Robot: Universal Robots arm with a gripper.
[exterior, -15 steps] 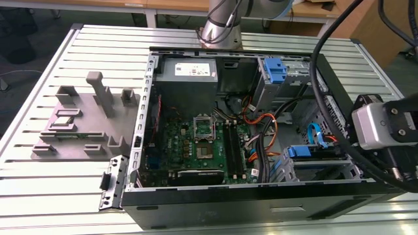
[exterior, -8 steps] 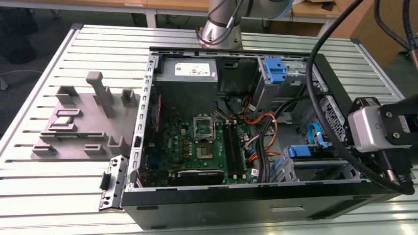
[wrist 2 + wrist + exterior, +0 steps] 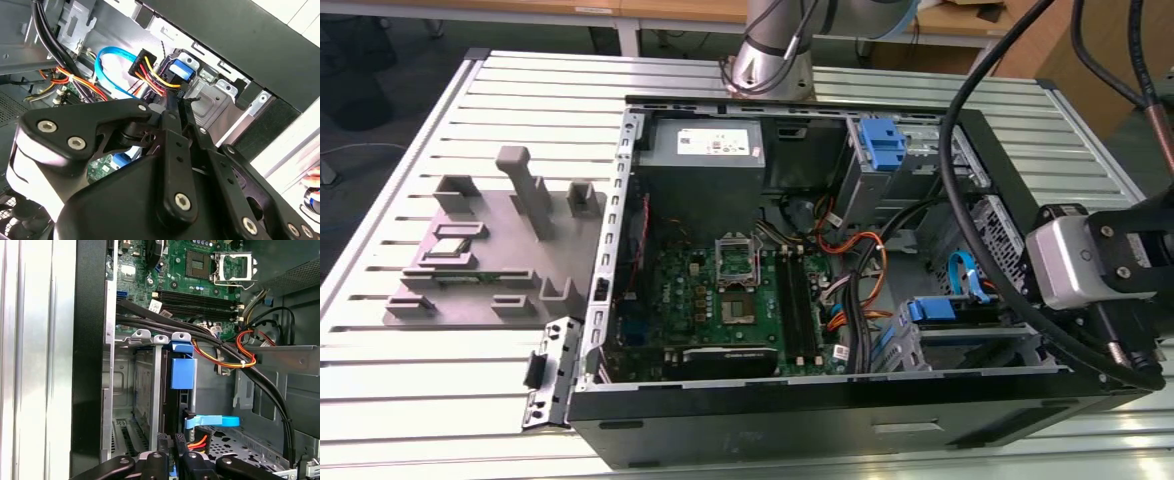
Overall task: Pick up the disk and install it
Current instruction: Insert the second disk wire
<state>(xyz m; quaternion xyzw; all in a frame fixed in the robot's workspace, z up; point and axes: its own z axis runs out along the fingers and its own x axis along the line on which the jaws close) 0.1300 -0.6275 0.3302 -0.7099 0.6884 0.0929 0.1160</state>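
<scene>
In both wrist views the tool's (image 3: pixel 172 107) black linkage is cut off by the picture's edge. Its fingertips meet among cables (image 3: pixel 150 75) beside the drive cage (image 3: pixel 212 95), so any grip there stays hidden.

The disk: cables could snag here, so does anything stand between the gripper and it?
In the first wrist view, nothing plainly blocks the gripper from the disk, edge-on in its metal cage. A blue cable and orange wires crowd beside the path.
</scene>
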